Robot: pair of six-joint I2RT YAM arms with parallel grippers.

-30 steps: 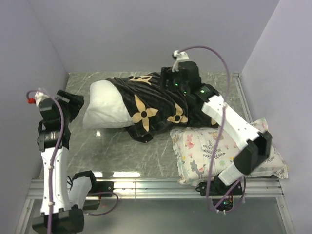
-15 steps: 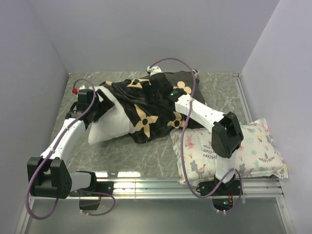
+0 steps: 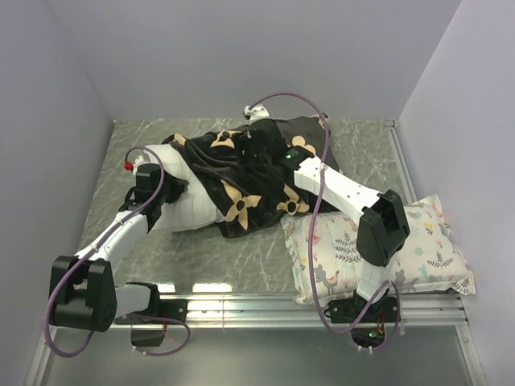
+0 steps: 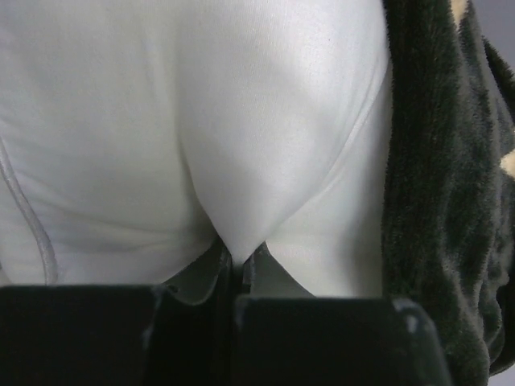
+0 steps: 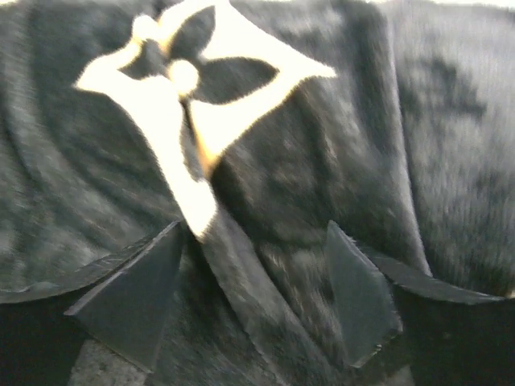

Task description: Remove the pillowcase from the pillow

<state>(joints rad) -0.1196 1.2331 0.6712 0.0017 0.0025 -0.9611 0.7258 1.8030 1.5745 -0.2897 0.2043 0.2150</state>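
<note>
Pillowcase (image 3: 249,173) and pillow (image 3: 189,211) lie together across the far half of the bench (image 3: 241,253), their shared long axis running from left to right and tipping slightly toward the far right corner. The black plush covers the right and middle of the pillow, while the bare white end sticks out to the left, toward the left arm. The left end effector (image 4: 237,259) sits at that bare end with its jaws drawn almost together on a pinched fold of white pillow fabric, the dark edge of the cover just to its right in the wrist view. The right end effector (image 5: 249,301) is on top of the black plush, toward the far side of the heap, fingers spread wide with a raised ridge of fabric and a tan flower motif between them; it presses into the cover but has not closed on anything. The right arm is therefore the nearer one to the pillowcase. By my reading, the cover has to slide off rightward along that axis, away from the anchored white end, once the right fingers close on the ridge.
</note>
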